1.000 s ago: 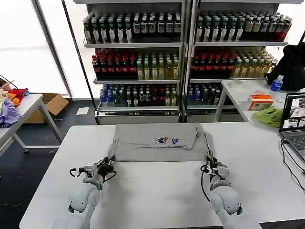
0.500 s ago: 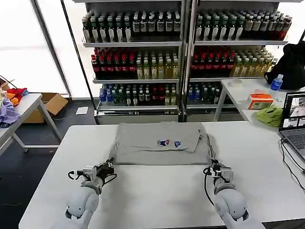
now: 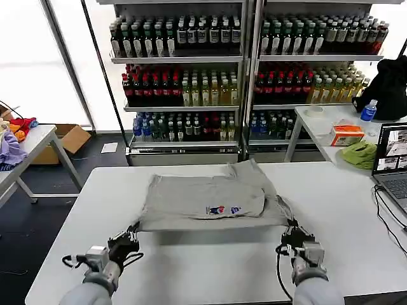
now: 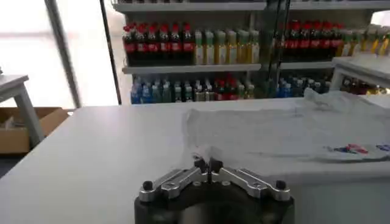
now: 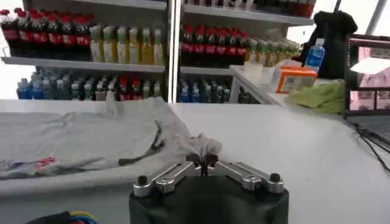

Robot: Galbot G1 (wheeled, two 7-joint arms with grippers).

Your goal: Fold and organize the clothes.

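Left tool (image 3: 130,236) is clenched on the near left corner of the grey shirt (image 3: 206,200); the left wrist view has its fingertips (image 4: 200,164) pressed together with a pinch of fabric between them. Right tool (image 3: 294,232) is likewise clamped on the near right corner, cloth bunched at the tips in the right wrist view. Both sit low at the front of the white worktop (image 3: 210,267), well apart, with the hem stretched between them.

Shirt lies mid-worktop, already partly folded, chest print (image 3: 222,209) facing up near the front edge. The front hem looks slightly raised, throwing a shadow on the worktop.

Step, as I read it: dragging or lifting the near edge, either squaring the shirt up or starting the next fold. Next move needs both tools travelling together at matched height and even tension, or the hem skews and the existing folds slip.

Hard to tell:
- how many layers each tool has caught
- whether there is one shirt or a stack; only one print visible
- the far edge, bunched, its shape unclear
- collar, not made out
- dark strip on the shirt's right side, could be a seam or shadow
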